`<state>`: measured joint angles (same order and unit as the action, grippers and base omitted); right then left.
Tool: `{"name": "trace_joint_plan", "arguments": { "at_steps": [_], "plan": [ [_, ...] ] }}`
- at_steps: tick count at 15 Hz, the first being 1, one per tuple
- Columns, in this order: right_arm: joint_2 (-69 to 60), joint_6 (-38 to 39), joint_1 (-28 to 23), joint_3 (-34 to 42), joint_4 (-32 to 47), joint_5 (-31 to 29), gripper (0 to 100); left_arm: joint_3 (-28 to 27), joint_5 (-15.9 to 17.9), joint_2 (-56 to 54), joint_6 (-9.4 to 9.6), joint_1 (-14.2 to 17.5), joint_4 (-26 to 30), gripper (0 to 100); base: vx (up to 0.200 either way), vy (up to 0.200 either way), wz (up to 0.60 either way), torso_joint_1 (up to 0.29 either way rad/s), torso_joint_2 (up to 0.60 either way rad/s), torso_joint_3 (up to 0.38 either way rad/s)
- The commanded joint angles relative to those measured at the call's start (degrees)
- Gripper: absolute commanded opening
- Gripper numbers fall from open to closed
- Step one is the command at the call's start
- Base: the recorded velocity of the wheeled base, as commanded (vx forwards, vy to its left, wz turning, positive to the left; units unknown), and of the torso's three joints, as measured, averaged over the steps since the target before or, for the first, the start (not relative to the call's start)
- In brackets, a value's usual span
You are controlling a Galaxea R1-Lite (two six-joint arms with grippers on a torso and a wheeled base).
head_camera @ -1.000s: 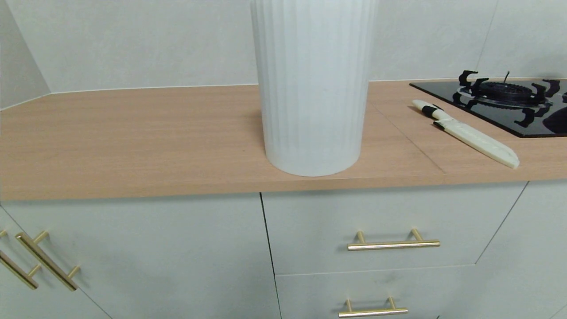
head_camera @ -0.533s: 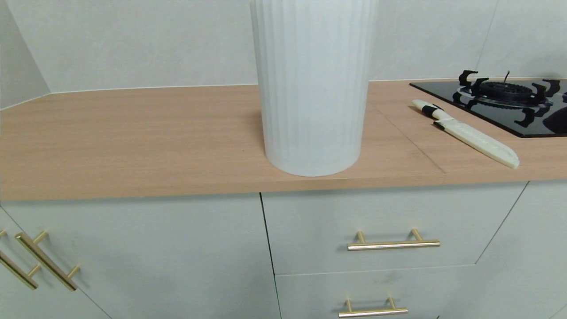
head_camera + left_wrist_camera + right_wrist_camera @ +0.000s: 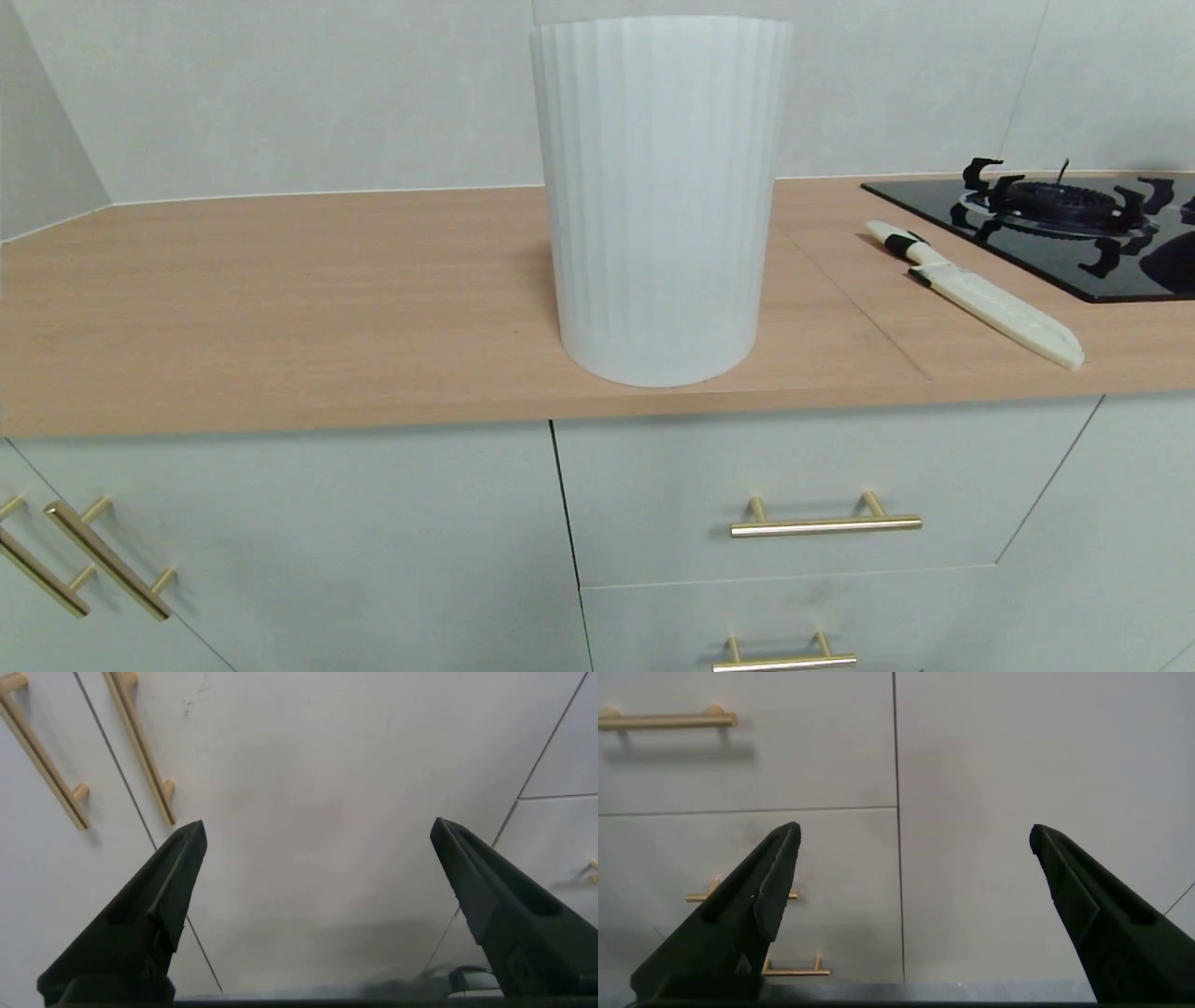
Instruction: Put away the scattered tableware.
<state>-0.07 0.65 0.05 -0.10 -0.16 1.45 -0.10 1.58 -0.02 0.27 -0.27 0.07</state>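
Knife (image 3: 976,301) lies flat on the surface (image 3: 280,299) at three o'clock of the ribbed tub (image 3: 658,196) — probably its holder, though the inside is hidden. Left fingers (image 3: 140,933) and right fingers (image 3: 738,924) gape empty — low, facing cabinets (image 3: 280,523).

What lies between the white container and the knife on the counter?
Nothing but bare counter, crossed by a thin seam. The head view shows the container and the knife lying apart.

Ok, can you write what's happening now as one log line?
knife: flat on counter beside stove | white ribbed tub: upright on counter | left pincer: open, facing cabinet doors | right pincer: open, facing drawers
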Motion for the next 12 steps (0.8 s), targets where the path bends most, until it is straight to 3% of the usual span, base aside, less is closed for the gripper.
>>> {"name": "trace_joint_plan", "arguments": {
  "at_steps": [1, 12],
  "plan": [
    [0.1, 0.0, 0.0, 0.0, 0.0, 0.0, 100, 0.0, 0.0, 0.0, 0.08, 0.0, 0.1, 100, 0.000, 0.000, 0.00, 0.095, -0.23, -0.261],
    [0.1, 0.0, 0.0, 0.0, 0.0, 0.0, 100, 0.0, 0.0, 0.0, 0.00, 0.0, 0.1, 100, 0.000, 0.000, 0.00, 0.156, -0.46, -0.298]
  ]
}}
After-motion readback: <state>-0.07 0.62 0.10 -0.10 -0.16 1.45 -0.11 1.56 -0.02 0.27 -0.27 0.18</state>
